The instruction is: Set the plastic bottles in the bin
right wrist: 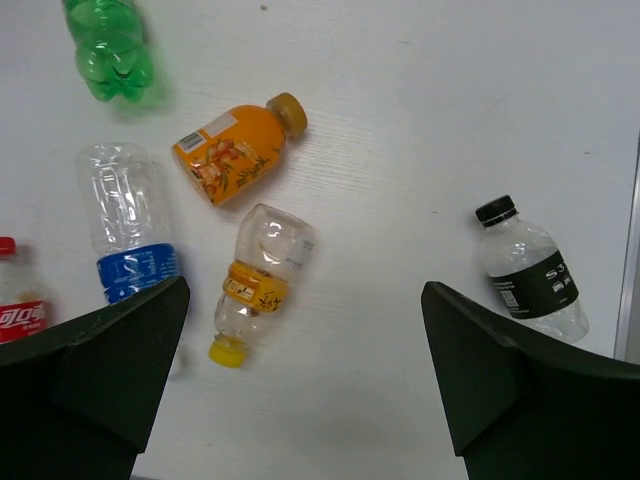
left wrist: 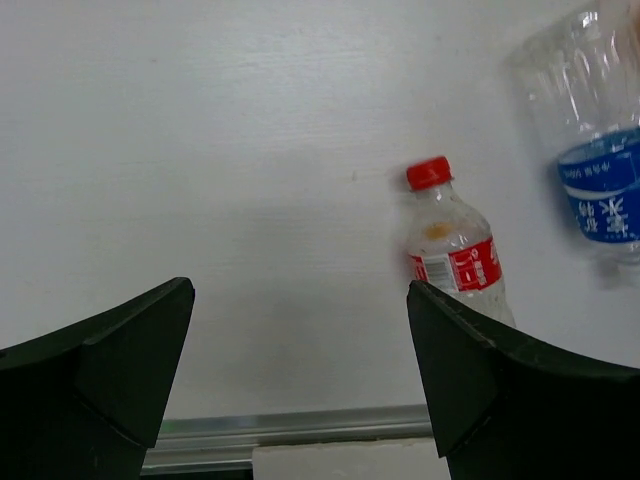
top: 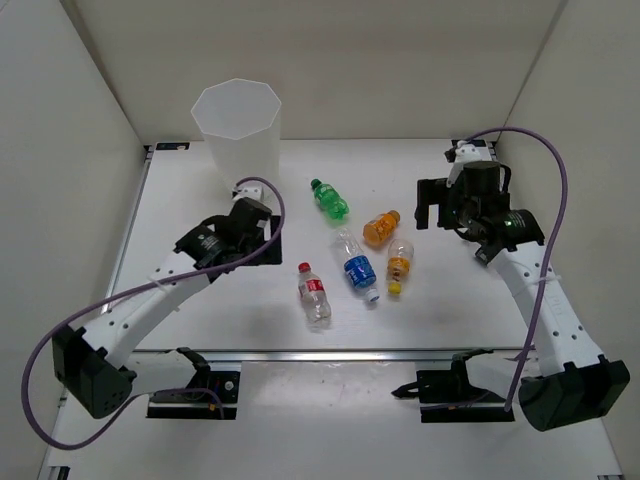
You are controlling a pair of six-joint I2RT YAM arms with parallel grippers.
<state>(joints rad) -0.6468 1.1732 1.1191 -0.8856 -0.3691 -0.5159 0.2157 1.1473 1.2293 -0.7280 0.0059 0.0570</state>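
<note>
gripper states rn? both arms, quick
Left gripper: open, holding nothing.
Right gripper: open, holding nothing.

A white table (top: 450,310) sits enclosed by 3 plain off-white walls (top: 330,60) under even light.

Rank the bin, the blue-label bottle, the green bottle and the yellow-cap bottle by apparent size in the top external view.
1. bin
2. blue-label bottle
3. green bottle and yellow-cap bottle: too alike to rank.
</note>
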